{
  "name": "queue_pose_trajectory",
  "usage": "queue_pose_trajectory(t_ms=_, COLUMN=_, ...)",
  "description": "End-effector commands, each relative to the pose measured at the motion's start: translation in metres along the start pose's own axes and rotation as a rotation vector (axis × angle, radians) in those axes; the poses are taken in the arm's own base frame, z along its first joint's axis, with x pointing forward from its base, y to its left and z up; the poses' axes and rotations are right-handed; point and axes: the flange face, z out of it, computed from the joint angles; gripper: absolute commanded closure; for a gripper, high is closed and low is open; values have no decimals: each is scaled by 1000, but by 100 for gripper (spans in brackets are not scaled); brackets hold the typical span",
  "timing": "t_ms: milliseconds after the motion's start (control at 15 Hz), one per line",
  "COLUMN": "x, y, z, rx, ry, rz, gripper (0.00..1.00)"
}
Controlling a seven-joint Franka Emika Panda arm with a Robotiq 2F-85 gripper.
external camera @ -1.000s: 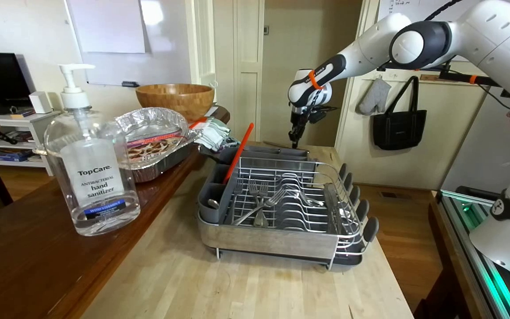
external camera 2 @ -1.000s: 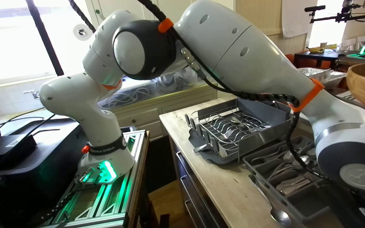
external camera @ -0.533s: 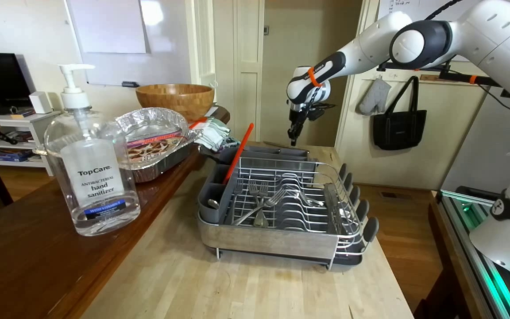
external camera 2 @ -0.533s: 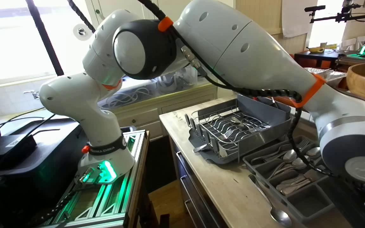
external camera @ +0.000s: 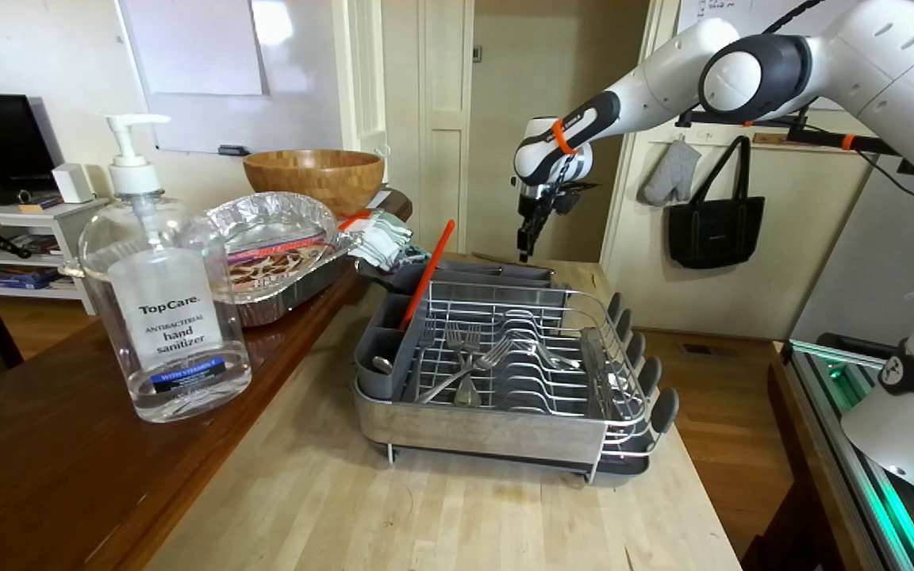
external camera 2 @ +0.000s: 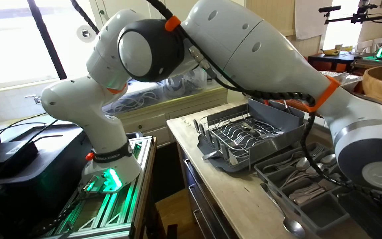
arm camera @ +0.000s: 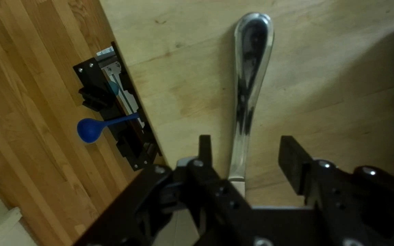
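Note:
My gripper [arm camera: 246,147] is open and empty in the wrist view. Its two fingers stand either side of a silver knife [arm camera: 246,85] lying on the pale wooden counter, apart from it on both sides. The knife's rounded handle end points to the top of the view; most of the blade is hidden behind the gripper. In an exterior view the gripper [external camera: 526,250] points down behind the dish rack [external camera: 481,432]. A grey cutlery tray [external camera 2: 305,214] with forks, spoons and other cutlery stands beside the rack, and a spoon [external camera 2: 293,227] lies on the counter beside it.
The counter edge runs down the left of the wrist view; past it a blue ladle [arm camera: 91,130] shows low down. The rack holds forks and an upright red utensil [external camera: 429,274]. A sanitizer bottle [external camera: 175,317], foil pans [external camera: 282,246] and wooden bowl [external camera: 318,174] stand alongside.
The arm has moved slightly outward, away from its base, and the gripper has risen a little, mostly in the first half second. The rack, tray and loose spoon have not moved.

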Motion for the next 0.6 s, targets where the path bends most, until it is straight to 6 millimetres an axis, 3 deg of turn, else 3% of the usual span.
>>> queue_pose_trajectory(t_ms=0, x=-5, y=6, z=16, rx=0, ry=-33, rz=-42, gripper=16)
queue_pose_trajectory(t_ms=133, x=-7, y=7, z=22, rx=3, ry=-43, rz=-50, gripper=1)
queue_pose_trajectory(t_ms=533, x=-9, y=8, z=31, rx=-10, ry=-53, rz=-47, gripper=1)
